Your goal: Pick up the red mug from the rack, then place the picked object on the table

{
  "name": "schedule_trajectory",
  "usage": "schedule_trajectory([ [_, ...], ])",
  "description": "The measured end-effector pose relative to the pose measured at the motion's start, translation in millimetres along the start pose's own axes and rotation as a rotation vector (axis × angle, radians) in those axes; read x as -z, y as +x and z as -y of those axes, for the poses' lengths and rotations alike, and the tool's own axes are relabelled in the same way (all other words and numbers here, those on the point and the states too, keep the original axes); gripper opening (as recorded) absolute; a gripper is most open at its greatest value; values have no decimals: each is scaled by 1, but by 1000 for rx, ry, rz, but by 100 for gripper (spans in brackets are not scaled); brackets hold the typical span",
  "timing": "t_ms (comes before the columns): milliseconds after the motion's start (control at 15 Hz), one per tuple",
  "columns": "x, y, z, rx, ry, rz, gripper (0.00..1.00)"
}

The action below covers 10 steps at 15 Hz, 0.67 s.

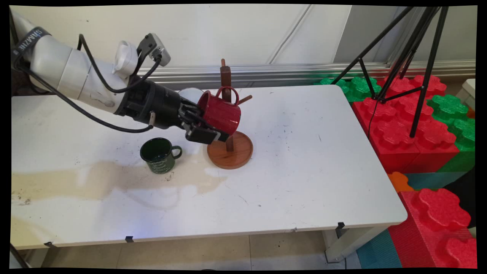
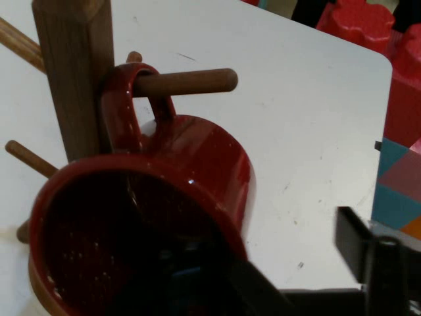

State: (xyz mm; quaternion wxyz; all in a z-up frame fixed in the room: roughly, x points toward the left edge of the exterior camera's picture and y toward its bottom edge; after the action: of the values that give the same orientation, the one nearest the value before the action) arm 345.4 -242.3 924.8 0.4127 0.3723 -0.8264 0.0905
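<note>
Green mug (image 1: 159, 155) nearest, arm reaching low from left, hand (image 1: 203, 127) gripping red mug's (image 1: 220, 112) rim, handle looped over rack (image 1: 229, 146) peg

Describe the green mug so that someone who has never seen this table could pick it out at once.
Start at the wooden mug tree on its round base near the middle of the white table. To the picture's left of that base, below the gripper, the green mug stands upright on the table, handle toward the tree. Unlike the red mug, it is dark green, has pale lettering and hangs on no peg.

Even, bright daylight — soft shadows, slightly soft hand view, bowed edges.
</note>
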Motion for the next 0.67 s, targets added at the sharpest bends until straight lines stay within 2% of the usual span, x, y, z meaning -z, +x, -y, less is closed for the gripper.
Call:
schedule_trajectory([
  [400,4,-4,2,0,32,-2,0],
  [667,12,-8,0,7,39,6,0],
])
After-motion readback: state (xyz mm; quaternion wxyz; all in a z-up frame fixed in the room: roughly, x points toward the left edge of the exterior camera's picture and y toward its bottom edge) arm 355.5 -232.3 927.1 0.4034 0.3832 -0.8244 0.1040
